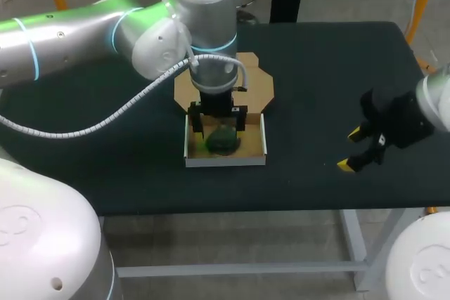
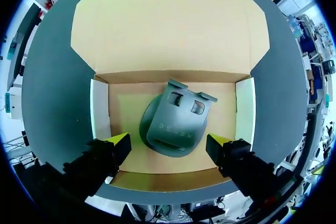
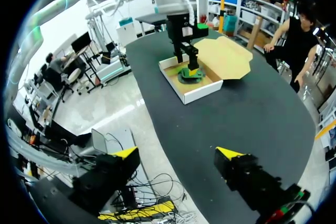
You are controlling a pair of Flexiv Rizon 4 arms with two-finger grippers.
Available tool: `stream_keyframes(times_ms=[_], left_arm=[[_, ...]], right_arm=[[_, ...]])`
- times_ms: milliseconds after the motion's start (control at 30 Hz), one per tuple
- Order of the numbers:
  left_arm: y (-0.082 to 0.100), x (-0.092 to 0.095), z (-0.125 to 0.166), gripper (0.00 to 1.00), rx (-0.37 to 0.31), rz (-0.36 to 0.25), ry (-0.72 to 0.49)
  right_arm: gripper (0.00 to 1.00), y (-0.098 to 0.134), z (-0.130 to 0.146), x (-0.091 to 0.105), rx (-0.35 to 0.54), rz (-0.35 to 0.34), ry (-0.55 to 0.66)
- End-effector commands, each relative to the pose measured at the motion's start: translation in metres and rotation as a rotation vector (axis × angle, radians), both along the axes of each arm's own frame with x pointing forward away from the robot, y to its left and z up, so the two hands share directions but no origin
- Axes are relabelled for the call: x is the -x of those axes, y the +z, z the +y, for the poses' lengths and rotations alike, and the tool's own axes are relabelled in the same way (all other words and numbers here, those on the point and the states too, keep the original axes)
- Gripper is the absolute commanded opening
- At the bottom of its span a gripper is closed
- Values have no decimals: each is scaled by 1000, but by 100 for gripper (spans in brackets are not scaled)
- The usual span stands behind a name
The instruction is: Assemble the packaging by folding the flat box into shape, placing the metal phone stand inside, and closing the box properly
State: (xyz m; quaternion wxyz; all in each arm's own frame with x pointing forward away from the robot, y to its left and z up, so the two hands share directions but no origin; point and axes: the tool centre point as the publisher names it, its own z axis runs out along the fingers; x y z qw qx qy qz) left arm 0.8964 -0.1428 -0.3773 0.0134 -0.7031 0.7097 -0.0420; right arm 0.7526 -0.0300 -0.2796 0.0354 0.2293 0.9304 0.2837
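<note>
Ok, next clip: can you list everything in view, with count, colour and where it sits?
Folded cardboard box with white outer walls: one, brown inside, middle of the table, lid flap open flat behind it.
Dark grey metal phone stand: one, lying inside the box.
Dark table: one, under everything.
Left hand: one, black with yellow tips, open over the box, fingers either side of the stand, not touching it.
Right hand: one, same colours, open, above bare table to the robot's right.

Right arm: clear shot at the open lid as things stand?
Partly, I'd say. The left arm hangs over the box and covers the middle of the lid; its right edge lies bare toward the open right claw.
</note>
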Motion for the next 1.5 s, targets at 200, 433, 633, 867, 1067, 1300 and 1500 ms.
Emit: stream_keyframes(times_ms=[200, 433, 633, 867, 1067, 1300, 1500], left_arm=[[-13, 8, -9, 100, -22, 1, 2], [-19, 18, -9, 100, -22, 34, 29], [-22, 26, -10, 100, -34, 53, 43], [-26, 40, -15, 100, -48, 60, 49], [-27, 53, -16, 100, -54, 76, 61], [-30, 70, -16, 100, -64, 90, 81], [-31, 83, -16, 100, -60, 96, 85]], right_arm=[[100, 0, 1, 5, 2, -11, -5], [100, 0, 1, 5, 2, -11, -5], [100, 0, 1, 5, 2, -11, -5], [100, 0, 1, 5, 2, -11, -5], [100, 0, 1, 5, 2, -11, -5], [100, 0, 1, 5, 2, -11, -5], [100, 0, 1, 5, 2, -11, -5]])
